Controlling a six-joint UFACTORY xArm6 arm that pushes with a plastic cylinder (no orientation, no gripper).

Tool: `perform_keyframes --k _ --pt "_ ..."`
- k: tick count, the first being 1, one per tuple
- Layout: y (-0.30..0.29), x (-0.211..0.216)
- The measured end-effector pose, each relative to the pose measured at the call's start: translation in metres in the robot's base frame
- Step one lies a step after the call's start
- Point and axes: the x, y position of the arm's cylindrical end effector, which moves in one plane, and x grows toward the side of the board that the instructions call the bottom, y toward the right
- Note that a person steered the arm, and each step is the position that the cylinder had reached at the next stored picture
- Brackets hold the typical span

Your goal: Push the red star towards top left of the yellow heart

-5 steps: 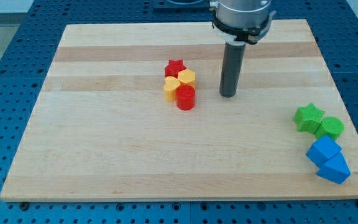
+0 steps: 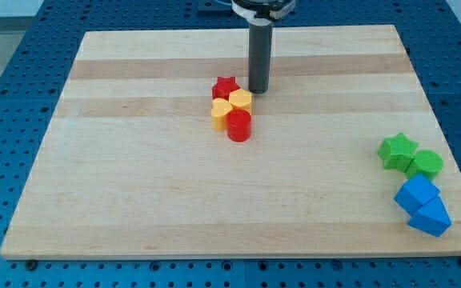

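The red star (image 2: 225, 86) lies near the board's middle, at the top of a tight cluster. Just below it are a yellow heart (image 2: 221, 113) and a second yellow block (image 2: 241, 100), with a red cylinder (image 2: 239, 126) at the cluster's bottom. My tip (image 2: 258, 90) stands on the board just right of the red star and above the second yellow block, a small gap away from both.
At the view's right edge sit a green star (image 2: 398, 150), a green cylinder (image 2: 427, 163), and two blue blocks (image 2: 417, 193) (image 2: 430, 216) below them. The wooden board (image 2: 134, 184) lies on a blue perforated table.
My tip has moved up and to the left, from well right of the cluster to just beside the red star. The blocks have not moved.
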Motion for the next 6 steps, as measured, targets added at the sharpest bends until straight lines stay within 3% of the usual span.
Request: perform_keyframes --k 6 --pt "-0.066 -0.013"
